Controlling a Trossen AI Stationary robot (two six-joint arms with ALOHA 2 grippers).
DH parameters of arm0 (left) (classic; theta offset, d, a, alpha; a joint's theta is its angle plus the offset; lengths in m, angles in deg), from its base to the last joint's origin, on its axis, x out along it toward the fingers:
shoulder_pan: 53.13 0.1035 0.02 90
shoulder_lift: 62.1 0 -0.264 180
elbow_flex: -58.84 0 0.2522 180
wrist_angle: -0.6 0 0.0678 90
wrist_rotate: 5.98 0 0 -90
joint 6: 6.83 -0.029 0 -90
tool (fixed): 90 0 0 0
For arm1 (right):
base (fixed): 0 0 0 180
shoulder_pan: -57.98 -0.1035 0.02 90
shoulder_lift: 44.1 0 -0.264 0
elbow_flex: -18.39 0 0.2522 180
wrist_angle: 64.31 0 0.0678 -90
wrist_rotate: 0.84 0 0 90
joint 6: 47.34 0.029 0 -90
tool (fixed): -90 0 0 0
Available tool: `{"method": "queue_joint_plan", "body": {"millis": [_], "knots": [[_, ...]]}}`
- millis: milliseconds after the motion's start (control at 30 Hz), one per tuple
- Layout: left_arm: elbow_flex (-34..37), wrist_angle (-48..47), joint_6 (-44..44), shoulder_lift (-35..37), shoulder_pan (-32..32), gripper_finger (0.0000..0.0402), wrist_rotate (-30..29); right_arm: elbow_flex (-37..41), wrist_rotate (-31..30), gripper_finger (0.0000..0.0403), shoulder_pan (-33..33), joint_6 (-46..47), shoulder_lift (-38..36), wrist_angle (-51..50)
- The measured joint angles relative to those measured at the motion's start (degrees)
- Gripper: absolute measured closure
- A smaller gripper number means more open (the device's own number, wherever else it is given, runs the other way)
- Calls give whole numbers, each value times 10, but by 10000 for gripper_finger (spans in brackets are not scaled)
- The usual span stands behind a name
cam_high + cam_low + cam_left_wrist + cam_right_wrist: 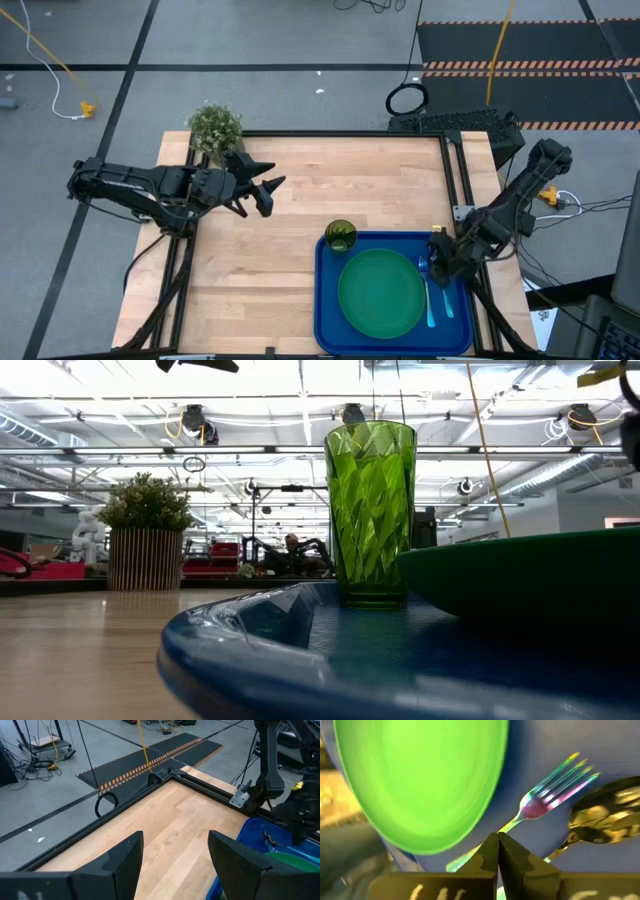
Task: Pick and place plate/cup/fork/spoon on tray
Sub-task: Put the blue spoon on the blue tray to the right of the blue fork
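One plate, one cup, one fork and one spoon are seen on the single tray (325, 310).

The plate (381, 292) is centred, the cup (340, 236) at its corner, the fork (427, 290) and spoon (443, 296) beside it. The right gripper (437, 262) is pressed together above the fork; the left gripper (272, 192) is held apart over the table (340, 180).

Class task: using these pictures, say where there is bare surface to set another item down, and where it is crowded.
Free: the light wooden tabletop left of the bright-blue rectangular plastic tray, below the left gripper and the potted green plant; also the strip above the tray. Crowded: the tray itself, filled by the round dark-green plate, the translucent yellow-green cup, the fork and spoon, with the right gripper over them.
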Motion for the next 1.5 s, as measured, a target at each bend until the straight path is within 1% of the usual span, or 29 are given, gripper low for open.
{"method": "queue_joint_plan", "body": {"millis": [67,167,333,467,633,867,1133,1267,1500], "knots": [[0,0,0,0,0,176,0,0,7,403,-17,-15,7,6],[0,0,2,0,0,176,0,0,39,403,-46,-31,24,17],[0,1,15,0,-1,176,5,0,75,403,-101,-80,63,102],[0,3,17,0,-2,176,10,0,73,403,-142,-127,107,149],[0,3,16,0,-2,176,10,0,73,403,-171,-186,168,167],[0,3,17,0,-3,176,10,0,73,403,-178,-226,217,173],[0,5,18,0,-3,176,10,0,75,403,-178,-230,249,212],[0,5,20,0,-3,176,10,0,75,403,-178,-216,260,234],[0,5,17,0,-3,176,10,0,74,403,-178,-159,260,231]]}}
